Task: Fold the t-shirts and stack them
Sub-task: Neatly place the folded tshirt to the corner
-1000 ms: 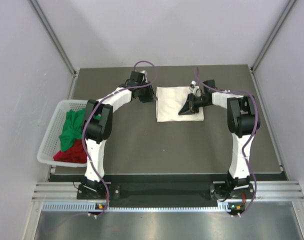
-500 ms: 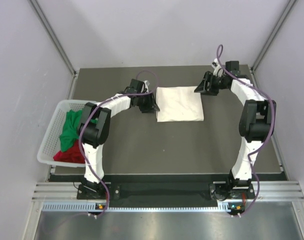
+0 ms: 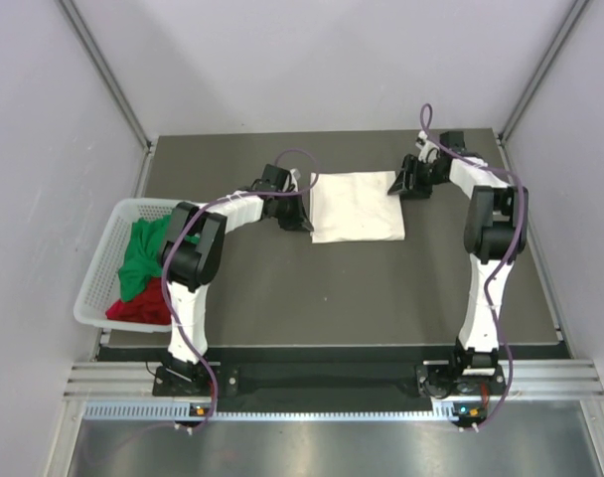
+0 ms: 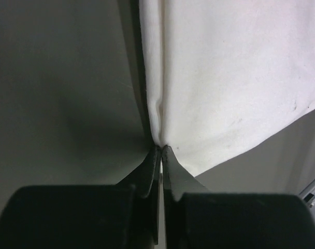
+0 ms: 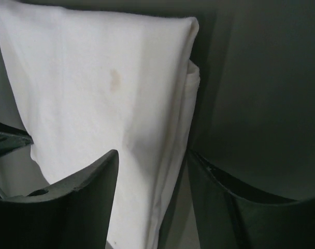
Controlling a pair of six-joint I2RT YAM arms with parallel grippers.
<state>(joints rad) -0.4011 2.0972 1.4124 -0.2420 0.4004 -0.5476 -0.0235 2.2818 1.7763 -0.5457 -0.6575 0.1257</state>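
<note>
A cream-white t-shirt (image 3: 357, 207) lies folded into a rectangle at the far middle of the dark table. My left gripper (image 3: 300, 217) is at its left edge. In the left wrist view the gripper (image 4: 160, 149) is shut, pinching the puckered edge of the white cloth (image 4: 230, 78). My right gripper (image 3: 398, 189) is at the shirt's far right corner. In the right wrist view it (image 5: 152, 171) is open, its jaws either side of the shirt's folded right edge (image 5: 95, 93). A green t-shirt (image 3: 143, 250) and a red t-shirt (image 3: 143, 306) lie crumpled in the basket.
A white plastic mesh basket (image 3: 96, 273) stands at the table's left edge beside the left arm. The dark table (image 3: 332, 288) reaches to grey walls at the back and sides. A metal rail runs along the near edge.
My right gripper has lifted off the middle of the white shirt and swung to its far right corner. My left gripper has slid nearer along the shirt's left edge.
</note>
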